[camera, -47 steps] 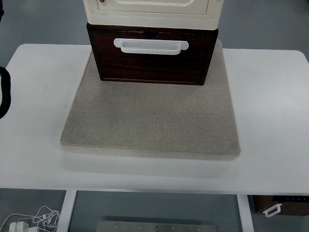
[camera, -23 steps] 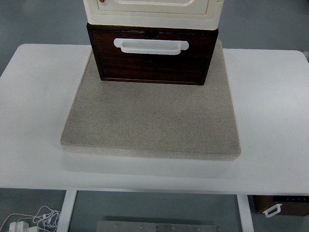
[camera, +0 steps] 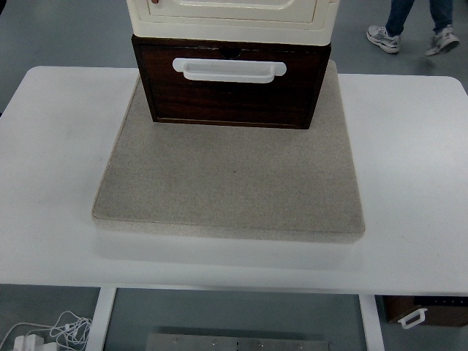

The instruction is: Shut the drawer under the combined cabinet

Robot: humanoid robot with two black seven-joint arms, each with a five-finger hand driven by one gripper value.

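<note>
We see neither hand in the top view, so we cannot tell how open either is or whether it holds anything. The one dark wooden drawer (camera: 230, 91) sits at the far middle of the bench (camera: 409, 168), under the single cream cabinet (camera: 230, 14), its front looking flush or nearly so. We judge the closing done, or needing one last push on its one white handle (camera: 228, 69). One grey mat (camera: 230, 183) lies beneath; a person's two shoes (camera: 409, 38) show far right.
</note>
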